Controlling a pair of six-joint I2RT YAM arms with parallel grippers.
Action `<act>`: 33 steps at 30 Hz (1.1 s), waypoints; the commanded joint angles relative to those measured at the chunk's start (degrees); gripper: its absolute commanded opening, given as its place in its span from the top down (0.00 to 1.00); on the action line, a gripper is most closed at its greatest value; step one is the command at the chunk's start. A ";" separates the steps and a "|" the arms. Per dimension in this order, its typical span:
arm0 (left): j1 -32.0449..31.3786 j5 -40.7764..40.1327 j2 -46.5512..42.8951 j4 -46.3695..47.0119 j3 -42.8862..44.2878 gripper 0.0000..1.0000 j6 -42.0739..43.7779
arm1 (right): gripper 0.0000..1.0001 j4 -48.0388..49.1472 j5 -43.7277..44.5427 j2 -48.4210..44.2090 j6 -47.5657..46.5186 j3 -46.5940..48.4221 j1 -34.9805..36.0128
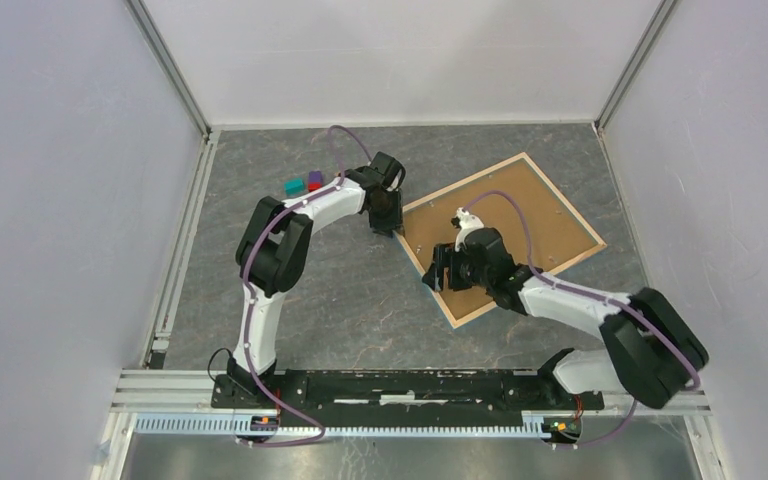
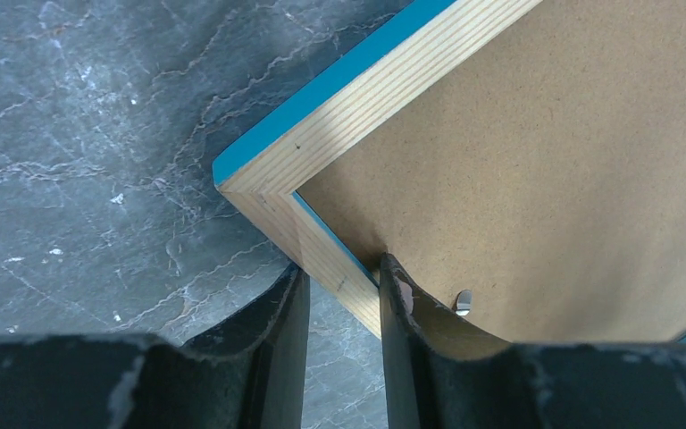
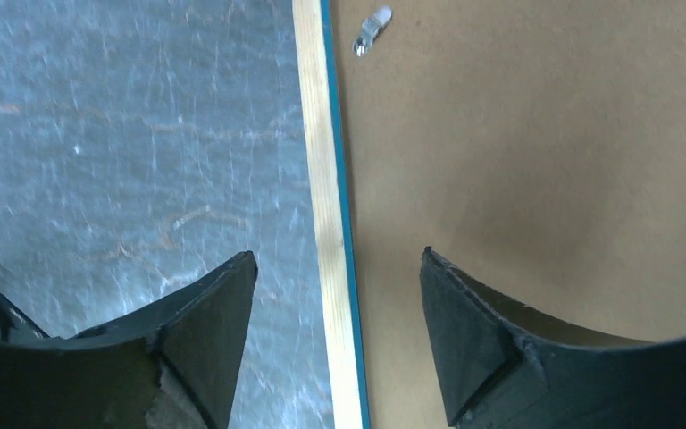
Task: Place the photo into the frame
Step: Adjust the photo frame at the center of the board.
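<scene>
**A:** Top external view: where is the frame (image 1: 465, 183)?

**B:** It lies back up on the table (image 1: 360, 290), toward 3 o'clock and turned askew. The brown backing board (image 1: 545, 215) sits inside its pale wood rim.

**A:** And the left gripper (image 1: 388, 228)?

**B:** It's at the frame's 9 o'clock corner. The wrist view shows it clenched on the rail beside the mitre, one finger outside and one on the board.

**A:** The right gripper (image 1: 438, 275)?

**B:** It's at the frame's 7 o'clock edge, spread wide astride the rail and grasping nothing. A metal clip (image 3: 371, 29) shows at 12 o'clock in its view.
</scene>
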 commanded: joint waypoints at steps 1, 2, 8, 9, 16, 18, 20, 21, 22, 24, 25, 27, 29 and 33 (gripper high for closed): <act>-1.32 -0.21 2.67 0.17 0.64 0.98 6.88 | 0.31 18.73 -3.79 5.74 9.52 -0.75 -2.50; -1.31 0.12 2.68 0.09 0.79 0.98 6.65 | 0.32 21.56 -4.02 7.24 9.83 -1.20 -3.15; -1.66 2.10 2.98 -0.76 1.50 0.98 5.69 | 0.48 32.57 -9.91 16.61 13.54 -1.46 -6.75; -1.84 1.82 2.82 -0.71 1.47 0.98 6.00 | 0.50 33.44 -10.34 17.80 14.06 -1.16 -6.82; -2.75 -0.45 2.51 -1.54 1.95 0.98 7.30 | 0.53 32.44 -7.82 23.04 13.07 1.85 -6.92; -2.84 -0.30 2.48 -1.47 2.04 0.98 7.42 | 0.54 32.19 -7.76 24.36 12.38 3.07 -6.90; -2.90 -0.24 2.59 -1.51 2.08 0.98 7.39 | 0.54 32.23 -7.89 25.90 12.33 4.13 -6.94; -2.91 -0.24 2.63 -1.51 2.02 0.98 7.38 | 0.55 32.11 -7.93 26.54 12.18 4.65 -6.94; -2.93 -0.24 2.60 -1.53 2.03 0.98 7.42 | 0.55 31.92 -8.03 27.18 11.88 5.29 -6.96; -2.98 -0.28 2.60 -1.49 2.00 0.98 7.47 | 0.55 31.10 -7.52 27.86 11.14 6.20 -6.90; -2.91 -0.36 2.55 -1.49 1.99 0.98 7.53 | 0.55 30.46 -7.15 28.02 10.62 6.59 -6.92; -2.91 -0.48 2.45 -1.48 2.00 0.98 7.65 | 0.55 28.60 -6.26 28.15 9.59 7.47 -7.11; -2.94 -0.59 2.34 -1.51 2.04 0.98 7.77 | 0.55 27.87 -6.08 27.98 8.99 7.75 -7.51; -3.33 -1.70 2.03 -0.73 1.97 0.98 9.98 | 0.54 26.42 -8.26 28.97 7.11 9.16 -7.72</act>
